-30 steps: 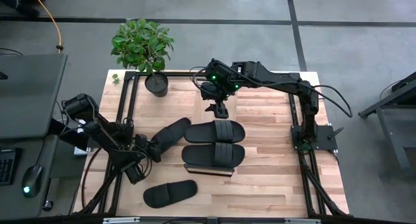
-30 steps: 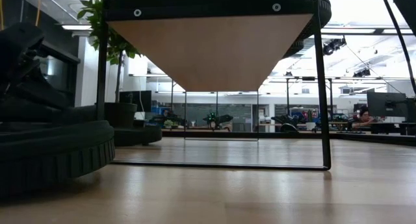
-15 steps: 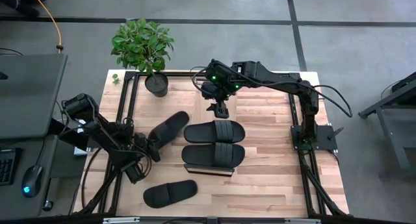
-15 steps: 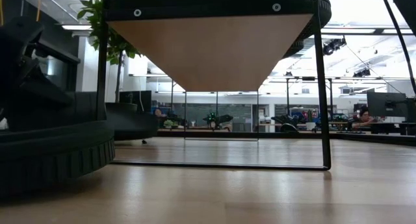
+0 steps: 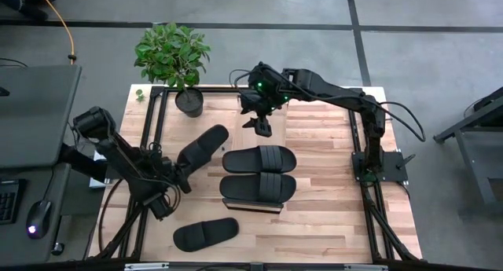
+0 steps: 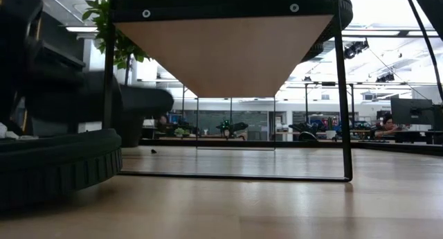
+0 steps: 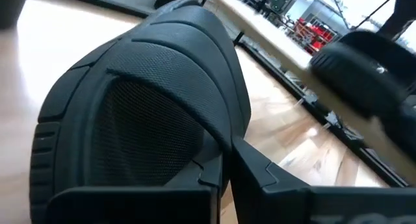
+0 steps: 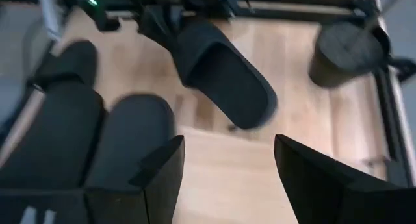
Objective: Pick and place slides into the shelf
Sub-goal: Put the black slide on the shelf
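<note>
Left tool [image 5: 179,177] is gripping one end of a slide [image 5: 202,148], fingers closed, holding it tilted just left of the shelf [image 5: 251,206]. Right tool [image 5: 262,128] is hovering open behind the shelf, empty.

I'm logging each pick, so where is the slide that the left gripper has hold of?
In the high view, the held slide sits on the table's left half, angled between the plant pot and the shelf, its toe end in the left gripper.
</note>
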